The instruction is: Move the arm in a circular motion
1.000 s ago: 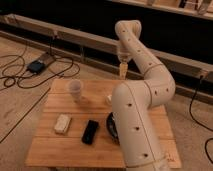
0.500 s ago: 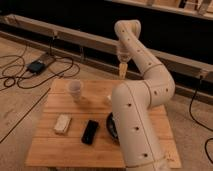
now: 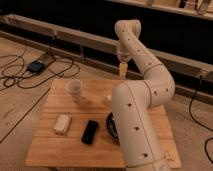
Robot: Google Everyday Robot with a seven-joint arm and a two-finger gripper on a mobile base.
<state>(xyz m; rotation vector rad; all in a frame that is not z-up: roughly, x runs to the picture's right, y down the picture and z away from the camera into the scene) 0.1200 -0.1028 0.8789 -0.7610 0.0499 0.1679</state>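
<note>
The arm (image 3: 145,75) is a thick cream-white tube with rounded joints and small dark holes. It rises from the lower right, bends at an elbow on the right, and reaches up and back to a joint near the top. From that joint it drops to a small tan gripper (image 3: 122,70), which hangs above the far edge of the wooden table (image 3: 55,147).
On the table stand a pale cup (image 3: 75,91), a whitish flat object (image 3: 62,123), a black rectangular device (image 3: 90,131) and a dark round object (image 3: 112,127) partly behind the arm. Cables (image 3: 20,75) and a small box (image 3: 36,66) lie on the floor at left.
</note>
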